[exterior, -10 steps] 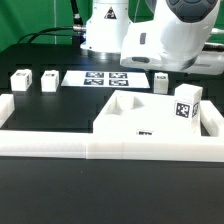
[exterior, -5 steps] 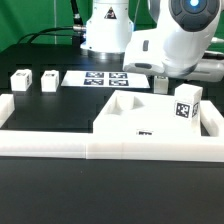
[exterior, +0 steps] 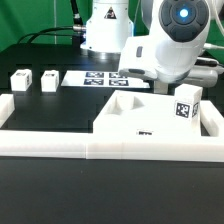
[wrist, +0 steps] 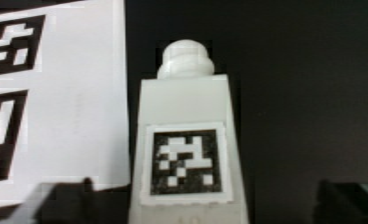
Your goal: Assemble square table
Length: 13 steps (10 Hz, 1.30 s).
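Observation:
The square table's white slab [exterior: 150, 122] lies in the corner of the low border wall at the exterior view's right. One tagged leg [exterior: 188, 103] stands upright on the slab's right side. Two more legs [exterior: 19, 80] [exterior: 49, 79] sit on the black table at the left. In the wrist view a fourth tagged leg [wrist: 181, 120] lies beside the marker board [wrist: 48, 90]. My gripper [wrist: 207, 205] is open, its fingers [wrist: 56, 200] on either side of this leg's near end without touching it. In the exterior view the arm [exterior: 170, 40] hides the gripper and part of this leg.
The long white border wall [exterior: 60, 145] runs along the front and up both sides. The marker board [exterior: 100, 77] lies flat at the back middle. The robot's base [exterior: 105, 30] stands behind it, with cables at the back left.
The arm has swung toward the exterior view's left and lower, covering part of the leg next to the marker board. The other parts have not moved.

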Tool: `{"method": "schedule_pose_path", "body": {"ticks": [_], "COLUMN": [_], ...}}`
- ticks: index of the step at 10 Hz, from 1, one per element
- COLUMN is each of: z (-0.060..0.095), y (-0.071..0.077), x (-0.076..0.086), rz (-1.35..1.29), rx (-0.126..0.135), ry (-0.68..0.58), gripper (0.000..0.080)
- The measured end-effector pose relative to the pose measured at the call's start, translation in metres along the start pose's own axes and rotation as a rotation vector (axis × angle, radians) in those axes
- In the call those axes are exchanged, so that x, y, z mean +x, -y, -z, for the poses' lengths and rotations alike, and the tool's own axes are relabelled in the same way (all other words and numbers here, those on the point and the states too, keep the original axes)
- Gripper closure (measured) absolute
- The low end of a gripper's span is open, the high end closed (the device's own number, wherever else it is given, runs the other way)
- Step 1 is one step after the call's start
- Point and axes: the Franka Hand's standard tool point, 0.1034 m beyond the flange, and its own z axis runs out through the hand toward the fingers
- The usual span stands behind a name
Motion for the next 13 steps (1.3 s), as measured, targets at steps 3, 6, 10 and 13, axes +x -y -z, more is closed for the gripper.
{"method": "schedule_pose_path", "body": {"ticks": [3, 6, 10, 13], "z": [0.001, 0.001, 0.002, 0.078], "y": [-0.001, -0.002, -0.004, -0.028], "x": [0.0, 0.001, 0.001, -0.015], "rz": [-0.002, -0.004, -0.006, 0.037], "rx": [0.003, 0.005, 0.008, 0.01], "ry": [0.0, 0.0, 0.0, -0.049], "gripper": [0.051, 0.0509, 0.0509, 0.0509]}}
